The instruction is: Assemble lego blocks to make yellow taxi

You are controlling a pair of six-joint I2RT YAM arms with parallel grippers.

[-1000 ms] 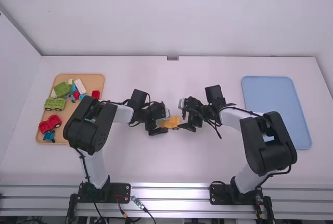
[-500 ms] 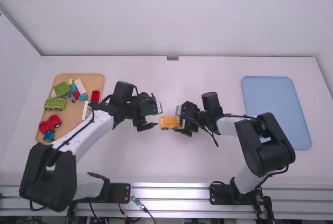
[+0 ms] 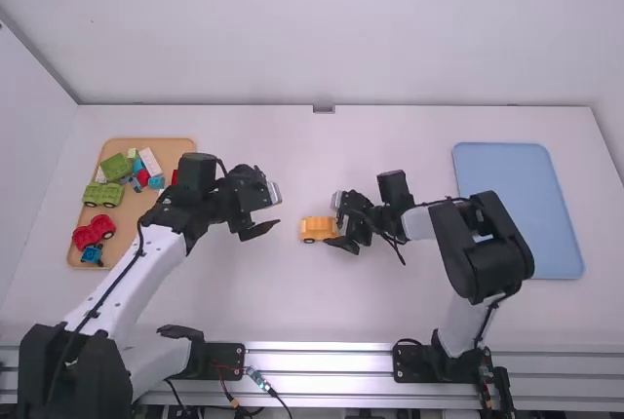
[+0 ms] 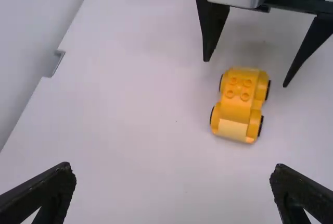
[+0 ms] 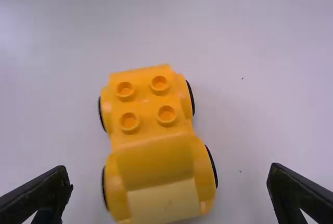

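Coming in low, the left arm (image 3: 136, 281) could bump the tan tray (image 3: 174, 151) and shift it. The right gripper (image 5: 168, 170), fingers parted and grasping nothing, is just beside the yellow car (image 3: 317, 230) on the table (image 3: 253, 292); a careless nudge might set it rolling on its wheels (image 5: 213, 166). Since the earlier frame, the left arm has drawn back, its left gripper (image 4: 171, 168) spread and empty, while the car sits about where it was.
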